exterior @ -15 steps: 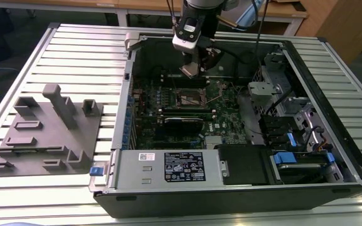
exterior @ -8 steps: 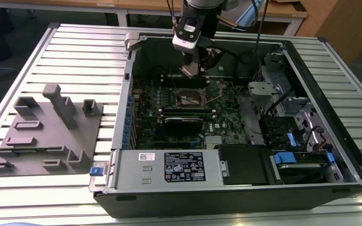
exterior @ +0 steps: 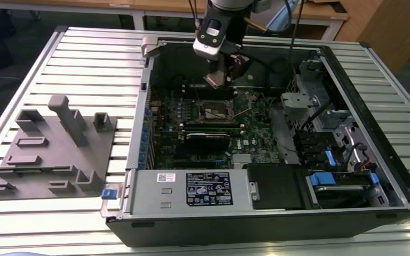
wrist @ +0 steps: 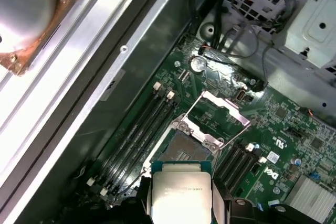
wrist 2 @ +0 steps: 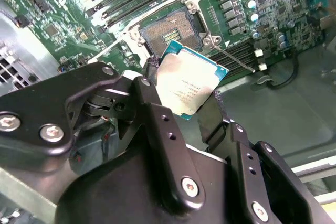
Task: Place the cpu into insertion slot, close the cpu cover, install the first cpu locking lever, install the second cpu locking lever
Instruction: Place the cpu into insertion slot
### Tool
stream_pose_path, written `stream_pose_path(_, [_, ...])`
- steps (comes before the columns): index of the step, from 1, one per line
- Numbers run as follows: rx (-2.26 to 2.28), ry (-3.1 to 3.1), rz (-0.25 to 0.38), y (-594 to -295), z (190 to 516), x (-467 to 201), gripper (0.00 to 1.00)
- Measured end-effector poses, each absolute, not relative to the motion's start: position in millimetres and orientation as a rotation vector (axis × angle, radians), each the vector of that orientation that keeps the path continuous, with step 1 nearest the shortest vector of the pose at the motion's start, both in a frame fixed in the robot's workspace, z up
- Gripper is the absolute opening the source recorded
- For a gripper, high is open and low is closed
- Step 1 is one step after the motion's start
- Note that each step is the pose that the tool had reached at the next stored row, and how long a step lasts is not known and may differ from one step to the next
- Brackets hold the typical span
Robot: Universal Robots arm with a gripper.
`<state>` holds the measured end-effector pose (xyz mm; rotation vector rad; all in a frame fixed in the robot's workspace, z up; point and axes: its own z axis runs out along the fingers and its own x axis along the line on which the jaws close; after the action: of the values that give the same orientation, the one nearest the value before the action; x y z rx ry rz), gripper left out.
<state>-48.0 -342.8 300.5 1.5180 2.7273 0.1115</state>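
Silver-grey cpu (wrist 2: 191, 85) with teal edge; green motherboard (wrist 2: 52, 9)

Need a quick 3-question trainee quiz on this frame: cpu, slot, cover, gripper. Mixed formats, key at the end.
1. True or false: the cpu already sits in the slot.
2. In the first wrist view, the cover is: A) shut over the slot, B) swung up open, C) lying off the board.
3. Fill in: the gripper is shut on the ____.
Key: 1 false, it is held above the slot; 2 B; 3 cpu.
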Motion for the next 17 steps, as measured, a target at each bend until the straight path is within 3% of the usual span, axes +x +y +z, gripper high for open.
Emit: stream_pose_path(17, [1.763,2.568,0.108,-342.8,299.1,-48.0,0.54])
